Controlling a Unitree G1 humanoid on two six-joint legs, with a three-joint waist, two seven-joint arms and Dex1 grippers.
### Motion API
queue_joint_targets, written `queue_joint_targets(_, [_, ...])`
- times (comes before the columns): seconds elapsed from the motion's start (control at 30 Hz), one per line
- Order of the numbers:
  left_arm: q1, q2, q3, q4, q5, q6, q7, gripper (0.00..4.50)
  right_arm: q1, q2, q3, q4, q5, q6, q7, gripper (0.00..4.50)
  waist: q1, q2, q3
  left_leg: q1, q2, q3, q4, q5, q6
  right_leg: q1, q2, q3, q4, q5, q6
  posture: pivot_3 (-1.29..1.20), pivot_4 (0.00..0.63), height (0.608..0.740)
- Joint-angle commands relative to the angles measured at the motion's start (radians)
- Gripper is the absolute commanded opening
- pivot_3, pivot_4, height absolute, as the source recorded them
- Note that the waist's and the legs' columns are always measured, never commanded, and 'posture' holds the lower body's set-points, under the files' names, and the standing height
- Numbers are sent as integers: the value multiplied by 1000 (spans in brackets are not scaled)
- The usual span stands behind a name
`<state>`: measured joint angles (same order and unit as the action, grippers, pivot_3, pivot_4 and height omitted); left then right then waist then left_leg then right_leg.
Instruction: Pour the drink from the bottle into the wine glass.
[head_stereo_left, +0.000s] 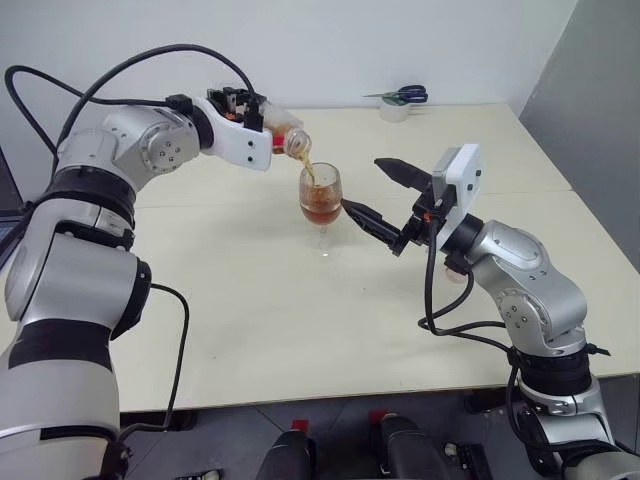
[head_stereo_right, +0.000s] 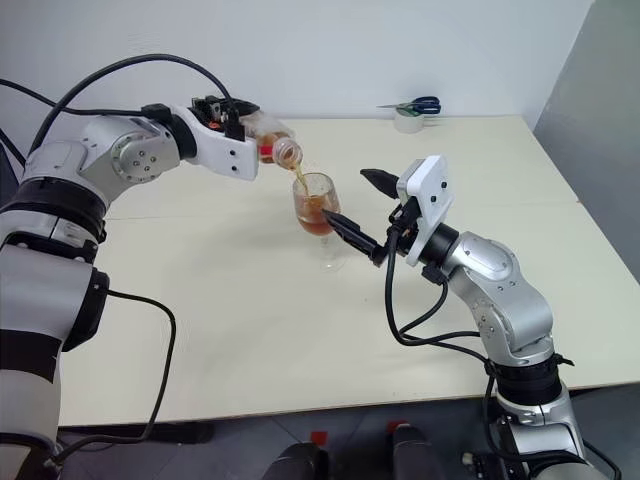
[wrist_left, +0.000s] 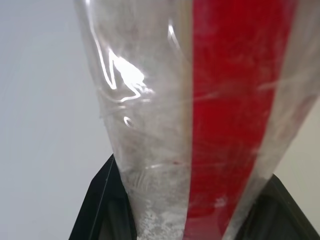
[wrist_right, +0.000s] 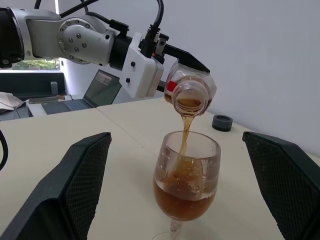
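Bottle (head_stereo_right: 278, 149): tipped, neck down, mouth just above wine glass (head_stereo_right: 317, 207) rim; drink (wrist_right: 185, 131) streaming in.
Left gripper (head_stereo_left: 262, 116): clamped on bottle.
Right gripper (head_stereo_left: 382, 192): spread wide, flanking the glass bowl, apparently not touching it.

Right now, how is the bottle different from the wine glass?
The bottle is tipped over in the air, held in the left gripper; the wine glass stands upright on the table. The drink runs out of the bottle's mouth, while it collects in the glass's bowl. The bottle has a red label strip; the glass is plain and has a stem. Both are clear.
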<state>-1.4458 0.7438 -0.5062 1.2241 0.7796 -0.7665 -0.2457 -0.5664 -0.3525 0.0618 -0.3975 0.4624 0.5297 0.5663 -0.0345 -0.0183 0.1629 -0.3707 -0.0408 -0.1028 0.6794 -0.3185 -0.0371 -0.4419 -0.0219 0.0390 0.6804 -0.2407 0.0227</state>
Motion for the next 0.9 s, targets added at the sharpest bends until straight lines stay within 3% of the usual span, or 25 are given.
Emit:
queue_joint_targets(0.03, [-30,-1,45,-3,-59,14,-18,1767,-1,1,-9,-46,11,-8,-3,4500,0,0,0,0,0,0,0,0,0,0,0,0,0,0,0,0,150,740])
queue_joint_targets(0.3, [-8,-31,121,-21,-185,25,-89,1767,-2,7,-12,-44,17,-12,-2,4500,0,0,0,0,0,0,0,0,0,0,0,0,0,0,0,0,150,740])
queue_joint_targets(0.53, [68,-71,295,-112,-422,103,-210,1767,-9,8,-13,-51,30,-2,3,4500,-2,0,0,0,1,0,0,0,-1,0,0,0,0,0,0,0,150,740])
queue_joint_targets(0.9, [410,-110,600,-566,-698,617,-89,1767,88,-80,-16,-131,103,15,104,4500,-15,0,-1,0,3,-3,1,0,-1,0,-2,0,1,0,0,0,150,740])
